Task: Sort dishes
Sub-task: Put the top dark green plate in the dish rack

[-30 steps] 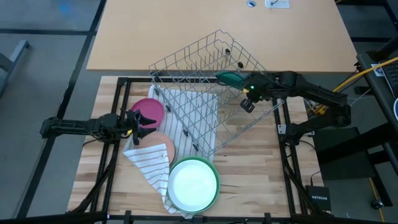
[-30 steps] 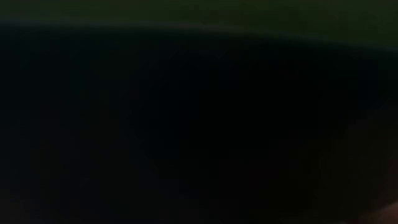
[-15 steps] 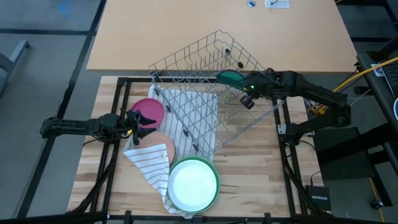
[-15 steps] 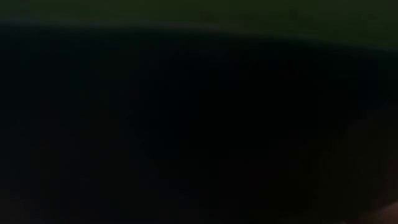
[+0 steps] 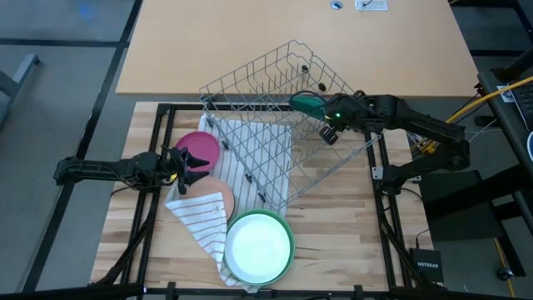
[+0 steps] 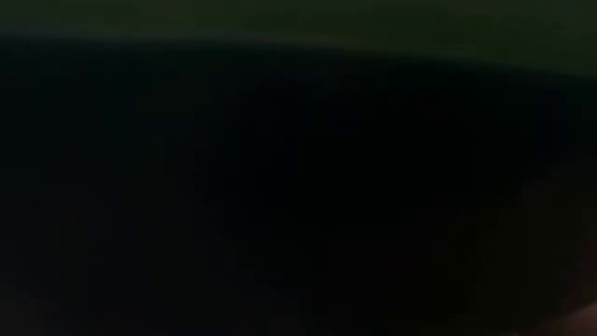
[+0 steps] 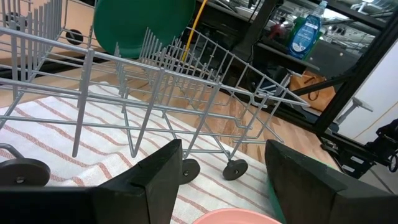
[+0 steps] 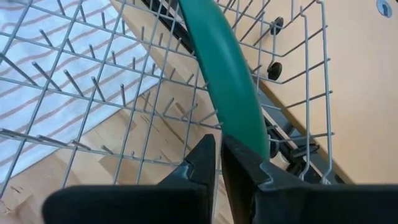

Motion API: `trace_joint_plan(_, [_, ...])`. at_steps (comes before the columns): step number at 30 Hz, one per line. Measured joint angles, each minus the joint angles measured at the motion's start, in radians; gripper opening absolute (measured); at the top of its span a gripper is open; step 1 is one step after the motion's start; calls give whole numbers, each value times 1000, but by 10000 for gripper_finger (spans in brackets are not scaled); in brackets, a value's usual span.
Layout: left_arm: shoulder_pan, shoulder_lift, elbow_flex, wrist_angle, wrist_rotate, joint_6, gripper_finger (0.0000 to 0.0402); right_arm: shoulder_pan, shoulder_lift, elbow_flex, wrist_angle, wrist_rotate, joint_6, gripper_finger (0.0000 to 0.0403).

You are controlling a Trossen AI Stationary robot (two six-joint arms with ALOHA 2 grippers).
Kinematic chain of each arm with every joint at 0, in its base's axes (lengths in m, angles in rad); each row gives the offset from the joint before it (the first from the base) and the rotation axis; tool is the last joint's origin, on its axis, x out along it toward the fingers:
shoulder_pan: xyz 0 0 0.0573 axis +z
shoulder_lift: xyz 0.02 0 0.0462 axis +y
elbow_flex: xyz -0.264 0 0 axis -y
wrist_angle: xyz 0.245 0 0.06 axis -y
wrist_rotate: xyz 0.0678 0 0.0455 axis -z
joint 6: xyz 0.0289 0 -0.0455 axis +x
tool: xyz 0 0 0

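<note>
A dark green plate (image 5: 306,104) stands on edge at the far right part of the wire rack (image 5: 275,92); my right gripper (image 5: 326,112) is shut on it. My left gripper (image 5: 200,162) is open and empty at the table's left. It hovers between a magenta plate (image 5: 198,143) and a peach-pink plate (image 5: 218,196), which lies partly under the striped cloth (image 5: 250,154). A light green bowl with a white inside (image 5: 259,246) rests on the cloth's near end. The low view is dark and shows nothing. My right gripper pinches the dark green plate's rim (image 8: 252,140) between its two fingers, coming from the table's right, tilted well downward. The plate stands on edge among the rack's tines, seen edge-on. Whether its lower rim rests on the wires I cannot tell.
The wire rack lies askew across the far middle of the table, over the striped cloth, with upright tines (image 7: 149,50) and small black wheels (image 7: 235,169). A tan tabletop (image 5: 291,25) lies beyond it. Bare wood (image 5: 350,225) shows at the near right.
My right gripper has shifted a little toward the table's far edge with the dark green plate, which stays on edge at the rack.
</note>
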Motion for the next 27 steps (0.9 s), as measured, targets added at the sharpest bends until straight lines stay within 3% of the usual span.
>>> trace_joint_plan(14, [0, 0, 0, 0, 0, 0, 219, 0, 103, 0, -9, 61, -54, 166])
trace_joint_plan(21, [0, 0, 0, 0, 0, 0, 219, 1, 153, 0, -8, 201, -82, 178])
trace_joint_plan(27, [0, 0, 0, 0, 0, 0, 219, 1, 160, 1, -8, 218, -63, 177])
